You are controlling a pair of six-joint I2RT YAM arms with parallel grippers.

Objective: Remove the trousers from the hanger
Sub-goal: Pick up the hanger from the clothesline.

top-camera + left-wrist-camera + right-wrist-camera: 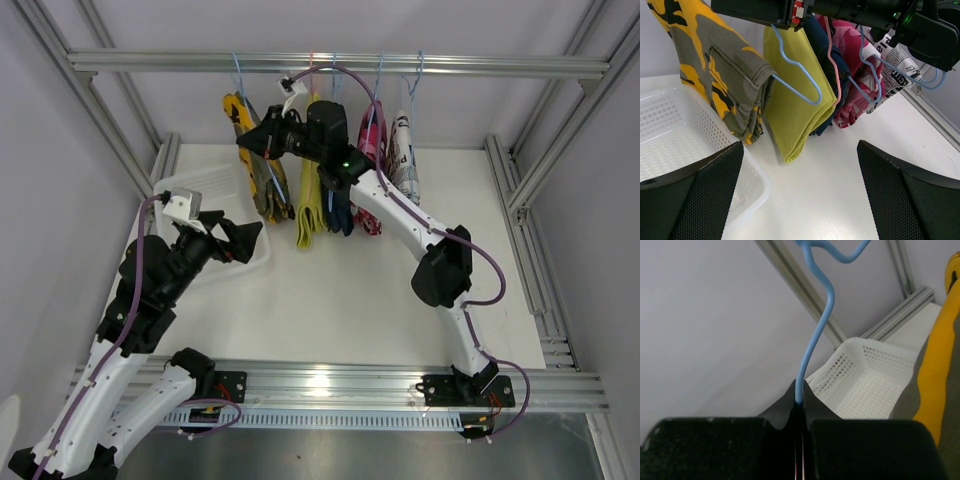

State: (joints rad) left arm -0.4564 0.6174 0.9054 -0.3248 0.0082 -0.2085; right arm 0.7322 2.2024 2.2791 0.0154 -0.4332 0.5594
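Trousers (725, 75): matt woven cloth. Hanger (812, 340): smooth, glossy blue wire. Basket (670, 120): perforated white plastic. Tabletop (840, 190): smooth, faint sheen. Left pincer (801, 144) pads (705, 195): matt black, rough-textured.

Crowding trousers (308, 215) along the rail (480, 66); barring their front with the right gripper (800, 399) clamped on a blue hanger (801, 380); leaving open table (340, 300) beside the basket (205, 182).

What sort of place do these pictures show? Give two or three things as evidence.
Probably a robot lab test cell, not a home: an aluminium frame boxes in a white table, two robot arms are bolted at its near edge, and trousers hang on wire hangers from the frame's rail.
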